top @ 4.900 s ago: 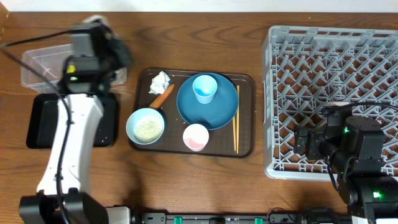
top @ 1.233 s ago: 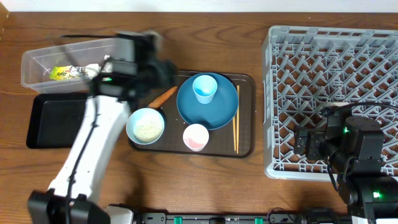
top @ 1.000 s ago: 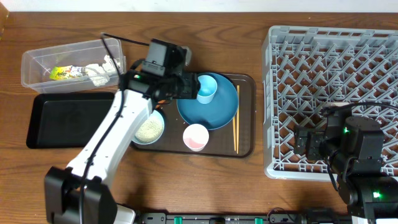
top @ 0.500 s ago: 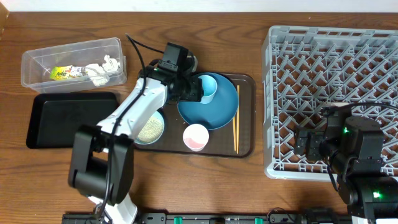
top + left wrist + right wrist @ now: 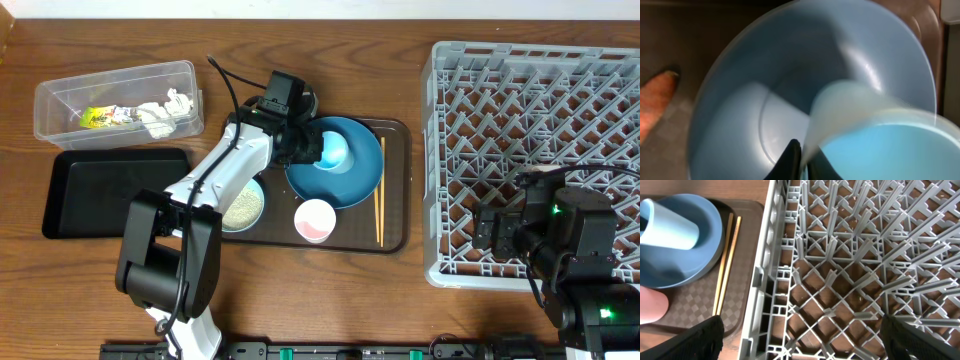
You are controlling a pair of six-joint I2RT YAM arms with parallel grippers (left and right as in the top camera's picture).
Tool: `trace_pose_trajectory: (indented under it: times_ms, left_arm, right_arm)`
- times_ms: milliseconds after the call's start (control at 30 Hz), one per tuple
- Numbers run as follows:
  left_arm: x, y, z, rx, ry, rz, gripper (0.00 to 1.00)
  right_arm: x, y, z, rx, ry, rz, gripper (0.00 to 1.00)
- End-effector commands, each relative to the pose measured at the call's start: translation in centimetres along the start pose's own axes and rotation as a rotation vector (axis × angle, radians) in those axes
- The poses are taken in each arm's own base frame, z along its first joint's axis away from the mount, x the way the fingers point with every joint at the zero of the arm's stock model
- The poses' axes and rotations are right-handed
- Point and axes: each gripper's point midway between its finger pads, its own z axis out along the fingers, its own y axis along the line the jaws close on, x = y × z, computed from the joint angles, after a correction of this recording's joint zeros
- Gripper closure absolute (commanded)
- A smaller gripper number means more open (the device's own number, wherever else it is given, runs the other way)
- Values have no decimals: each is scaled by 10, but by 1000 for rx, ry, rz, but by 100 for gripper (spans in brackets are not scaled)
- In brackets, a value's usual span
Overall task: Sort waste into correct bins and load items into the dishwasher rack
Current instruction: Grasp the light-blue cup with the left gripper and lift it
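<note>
My left gripper is shut on the rim of the light-blue cup, which leans on the large dark-blue dish. In the left wrist view the fingers pinch the cup wall over the dish, with the orange carrot piece at the left. My right gripper is open and empty over the front-left corner of the grey dishwasher rack, seen below it in the right wrist view. The clear tub holds the yellow-green wrapper and crumpled white paper.
The brown serving tray also carries the pink cup, the pale-teal bowl with rice and the wooden chopsticks. The black tray lies at the left, below the tub.
My left arm has swung from the clear tub over to the blue dish and shut on the light-blue cup, which now leans. The crumpled paper is in the tub. The right arm is still.
</note>
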Motion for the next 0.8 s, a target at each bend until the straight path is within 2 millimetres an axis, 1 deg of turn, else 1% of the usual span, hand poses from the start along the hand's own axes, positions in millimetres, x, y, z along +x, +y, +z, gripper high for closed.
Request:
trace_pose_trajectory:
  times_ms: [0, 67, 167, 233, 300, 333, 367, 433, 467, 500, 567, 633, 733, 767]
  left_arm:
    - [1, 3, -6, 6, 7, -18, 94]
    - [-2, 6, -17, 7, -11, -29, 94]
    - [-15, 5, -45, 63, -68, -48, 94]
    - [-24, -6, -68, 180, -106, -57, 94]
    - [-27, -27, -92, 358, -109, -73, 94]
    - [-25, -38, -102, 450, -95, -79, 94]
    - [-22, -52, -113, 556, -71, -73, 94]
    - [-12, -76, -131, 747, -9, -54, 94]
    - [-8, -86, -140, 828, 21, -46, 94]
    - [-3, -95, -149, 909, 52, -39, 94]
    - [3, -104, -161, 1010, 102, -45, 94]
    - [7, -108, -168, 1058, 142, -74, 94]
    - [11, -114, -176, 1112, 195, -105, 94]
    - [13, -117, -178, 1127, 203, -100, 94]
  right_arm:
    - [-7, 1, -6, 0, -20, 6, 1]
    - [-8, 1, -5, 1, -23, 6, 1]
    - [-16, -1, -4, 16, -52, 7, 1]
    - [-26, 1, 1, 5, -78, 9, 1]
    - [-35, 10, 7, -45, -96, -2, 1]
    - [-40, 17, 10, -90, -103, -16, 1]
    - [-46, 33, 13, -181, -115, -50, 1]
    - [-56, 70, 13, -400, -145, -124, 1]
    - [-59, 83, 11, -483, -156, -147, 1]
    - [-63, 101, 8, -599, -172, -181, 1]
    - [-65, 130, -4, -825, -205, -260, 1]
    - [-68, 148, -14, -1000, -234, -309, 1]
    - [-70, 164, -28, -1207, -277, -365, 1]
    - [-71, 165, -28, -1236, -283, -372, 1]
